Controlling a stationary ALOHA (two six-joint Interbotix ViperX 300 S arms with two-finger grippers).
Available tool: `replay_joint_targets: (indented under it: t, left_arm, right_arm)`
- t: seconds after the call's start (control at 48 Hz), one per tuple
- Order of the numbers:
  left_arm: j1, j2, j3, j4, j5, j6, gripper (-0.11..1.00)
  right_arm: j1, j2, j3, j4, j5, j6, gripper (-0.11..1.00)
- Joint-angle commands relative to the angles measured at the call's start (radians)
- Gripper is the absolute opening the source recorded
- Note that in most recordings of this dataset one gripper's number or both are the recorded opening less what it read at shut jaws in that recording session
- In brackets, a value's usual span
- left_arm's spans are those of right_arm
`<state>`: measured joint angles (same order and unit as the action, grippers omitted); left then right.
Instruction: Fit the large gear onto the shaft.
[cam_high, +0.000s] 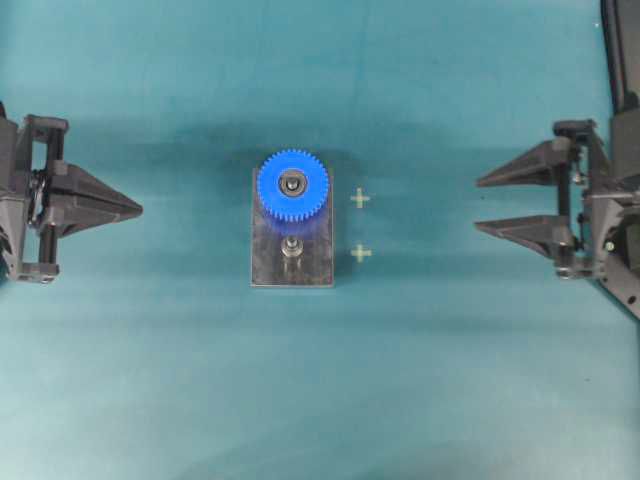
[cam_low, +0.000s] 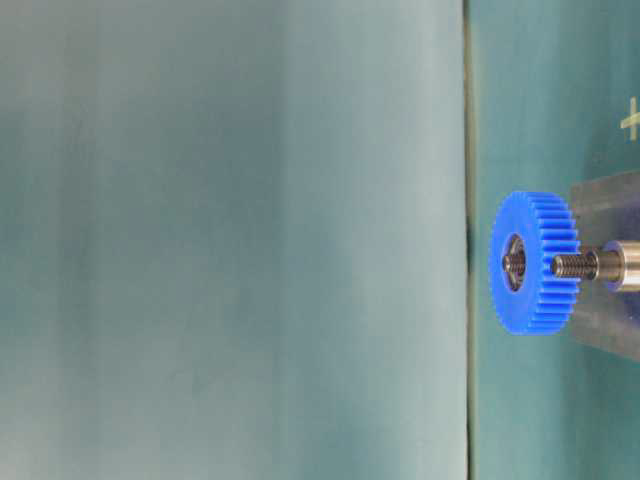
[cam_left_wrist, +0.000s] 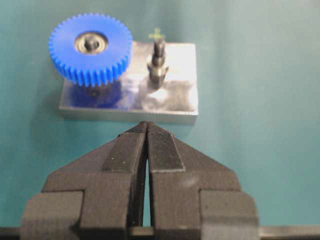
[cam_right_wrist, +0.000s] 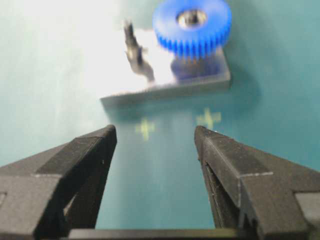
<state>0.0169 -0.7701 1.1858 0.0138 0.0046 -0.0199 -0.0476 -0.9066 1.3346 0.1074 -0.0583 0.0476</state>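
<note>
As overhead does, table-level shows the large gear (cam_low: 533, 262) seated; left hand (cam_left_wrist: 147, 131) clenched, right hand (cam_right_wrist: 155, 136) released.

A: Where does the overhead view sit?
B: High above the bench (cam_high: 150, 400), looking straight down; both arms show at its side edges, the grey plate (cam_high: 292, 270) in the middle.
A: And the table-level one?
B: Low, close to the plate, its picture turned sideways.
A: The wrist views?
B: Each looks out over its own claw, left claw (cam_left_wrist: 147, 131) and right claw (cam_right_wrist: 155, 134), facing the plate from opposite sides. All four share that plate.
</note>
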Motion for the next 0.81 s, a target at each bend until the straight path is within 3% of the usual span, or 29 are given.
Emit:
replay_joint_targets:
  t: [0.0,0.25,0.792]
  left_arm:
    - [-0.002,-0.005,0.006,0.002,-0.014,0.003,0.00]
    - [-0.002,-0.074,0.087,0.002,-0.058,0.018,0.00]
    - [0.003,-0.321,0.253,0.002,-0.048,0.015,0.00]
  right_arm:
    - [0.003,-0.035,0.012,0.002,-0.009,0.032,0.70]
    - [0.005,-0.137,0.075,-0.003,0.002,0.087,0.70]
    - [0.005,-0.239,0.172,-0.005,0.063,0.091,0.70]
